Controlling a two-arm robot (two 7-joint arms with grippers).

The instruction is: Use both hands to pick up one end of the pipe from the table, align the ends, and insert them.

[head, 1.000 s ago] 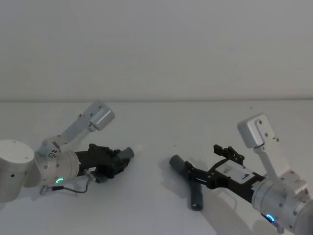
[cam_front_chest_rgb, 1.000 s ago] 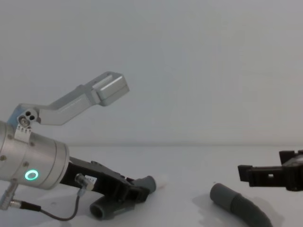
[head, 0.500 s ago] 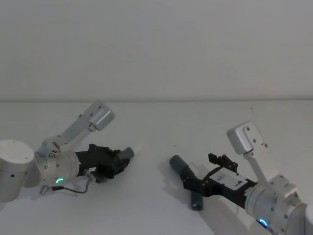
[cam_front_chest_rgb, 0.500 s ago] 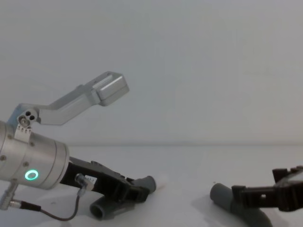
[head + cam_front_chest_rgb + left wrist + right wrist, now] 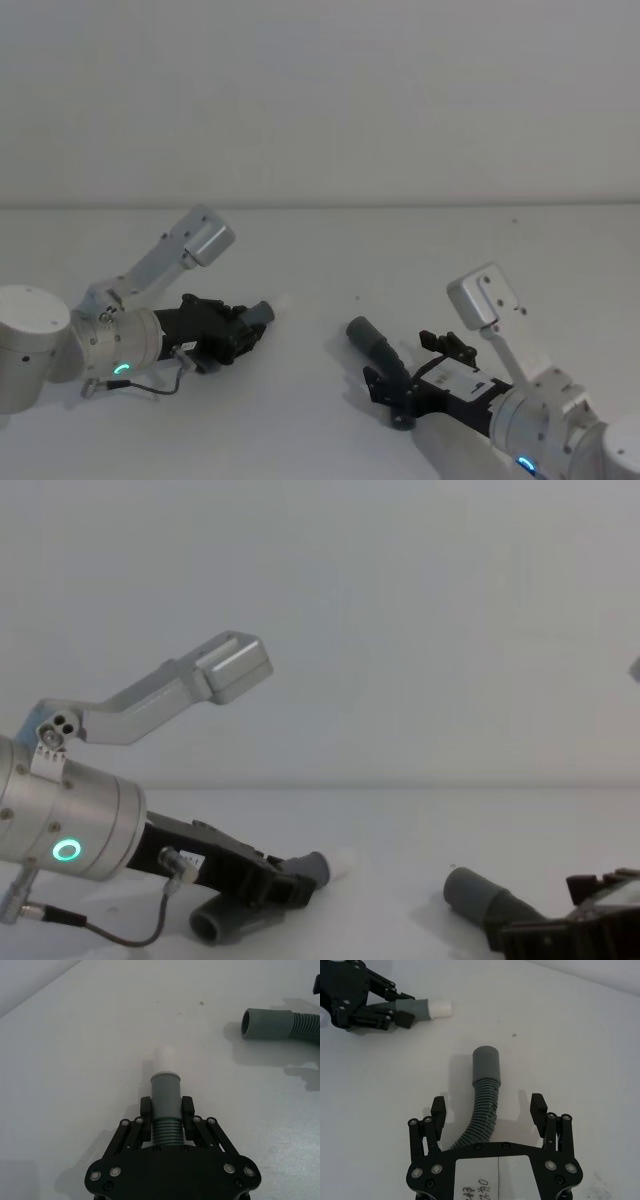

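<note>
2 hose pieces are seen on the white table (image 5: 330, 250), well apart from each other. The left hose (image 5: 166, 1132) is held by the left gripper (image 5: 166, 1112), whose fingers (image 5: 146, 1110) are pressed narrow against the rear of the grey cuff (image 5: 165, 1091), where it meets the ribs. A white tip (image 5: 164, 1059) is carried by this cuff and is pointed toward the middle of the table. In the chest view the cuffed end is seen tilted slightly upward, while the far end of the left hose (image 5: 215, 925) is seen low beside the gripper. Whether the tip is clear of the table cannot be told.

The right hose (image 5: 481, 1115) is laid flat on the table, curved, with its plain cuff (image 5: 486, 1062) turned toward the left gripper. In the left wrist view this cuff (image 5: 265, 1022) is shown to be hollow. The right gripper (image 5: 488, 1106) is placed low over the ribbed part behind the cuff. Its fingers (image 5: 438, 1107) are spread wide, 1 on each side of the hose, and clear gaps are seen between them and the ribs.
</note>
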